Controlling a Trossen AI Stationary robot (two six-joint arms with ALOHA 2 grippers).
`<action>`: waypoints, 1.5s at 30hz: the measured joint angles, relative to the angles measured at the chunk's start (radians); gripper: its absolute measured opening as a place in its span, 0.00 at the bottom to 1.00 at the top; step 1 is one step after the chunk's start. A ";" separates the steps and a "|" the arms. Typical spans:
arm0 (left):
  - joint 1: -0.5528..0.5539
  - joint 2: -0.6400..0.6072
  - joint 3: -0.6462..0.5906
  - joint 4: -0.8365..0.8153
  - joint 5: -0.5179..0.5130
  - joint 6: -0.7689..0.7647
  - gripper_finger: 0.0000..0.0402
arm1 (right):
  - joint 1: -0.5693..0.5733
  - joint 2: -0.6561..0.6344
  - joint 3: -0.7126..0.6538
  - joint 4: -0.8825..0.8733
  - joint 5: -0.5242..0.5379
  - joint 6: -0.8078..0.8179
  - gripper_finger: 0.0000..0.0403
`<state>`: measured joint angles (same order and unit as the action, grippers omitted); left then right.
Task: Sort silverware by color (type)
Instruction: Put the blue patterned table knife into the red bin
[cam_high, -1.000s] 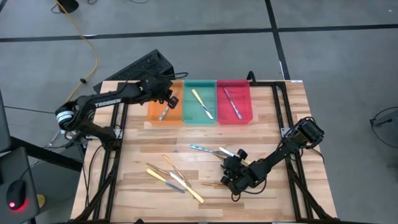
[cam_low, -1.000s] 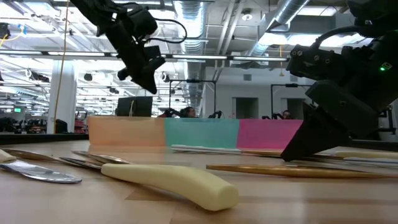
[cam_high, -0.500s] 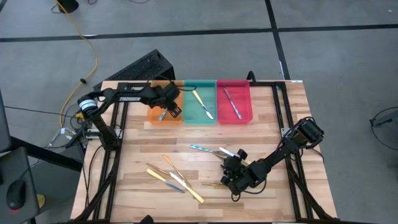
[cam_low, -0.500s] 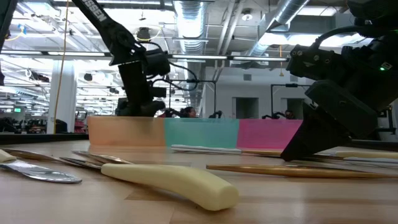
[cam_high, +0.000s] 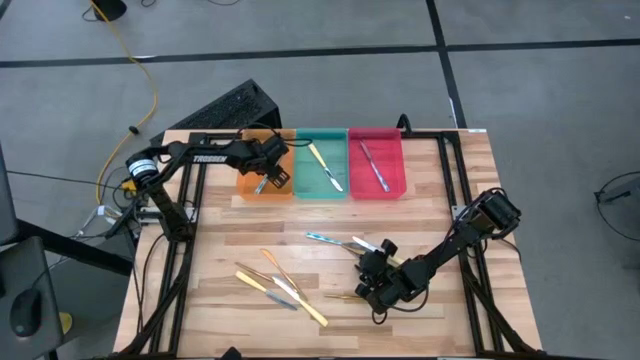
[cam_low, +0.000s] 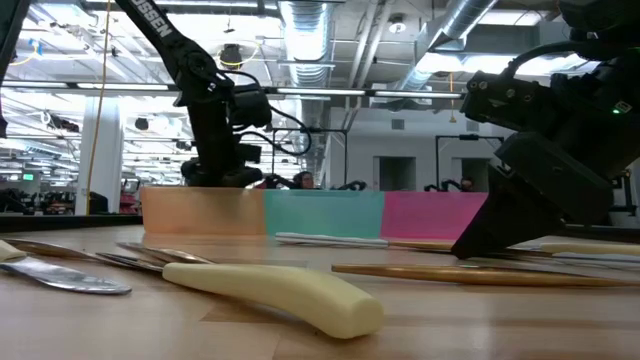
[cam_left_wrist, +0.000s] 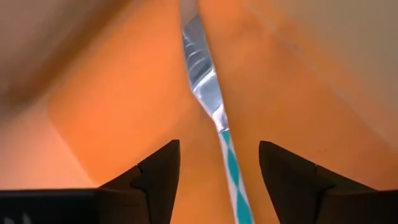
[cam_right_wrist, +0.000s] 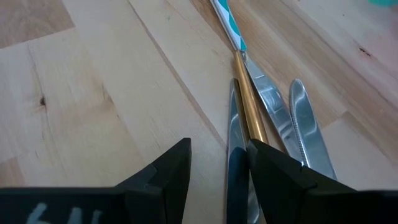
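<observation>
High view: my left gripper (cam_high: 272, 180) sits low in the orange tray (cam_high: 247, 184), fingers spread around a teal-handled silver knife (cam_left_wrist: 209, 106) lying on its floor. My right gripper (cam_right_wrist: 219, 163), jaws parted, straddles loose silverware (cam_right_wrist: 268, 118) on the table (cam_high: 220, 250).

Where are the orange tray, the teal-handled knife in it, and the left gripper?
orange tray (cam_high: 247, 184): high view, bare floor.
teal-handled knife (cam_left_wrist: 205, 87): left wrist view, silver blade.
left gripper (cam_high: 272, 177): high view, between fingertips.
</observation>
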<state>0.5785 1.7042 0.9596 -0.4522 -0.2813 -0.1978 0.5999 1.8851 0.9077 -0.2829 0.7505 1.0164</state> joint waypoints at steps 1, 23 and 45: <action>0.000 0.004 0.000 0.001 0.005 0.001 0.50 | 0.000 0.000 0.000 0.000 0.000 -0.003 0.46; 0.024 0.123 0.005 0.017 0.033 -0.025 0.03 | 0.000 0.000 0.000 0.003 -0.010 0.004 0.46; 0.031 -0.102 -0.004 0.009 0.016 -0.052 0.00 | 0.000 0.000 0.000 0.005 -0.010 0.005 0.46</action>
<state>0.6090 1.6024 0.9558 -0.4431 -0.2657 -0.2493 0.5995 1.8847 0.9077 -0.2775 0.7403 1.0218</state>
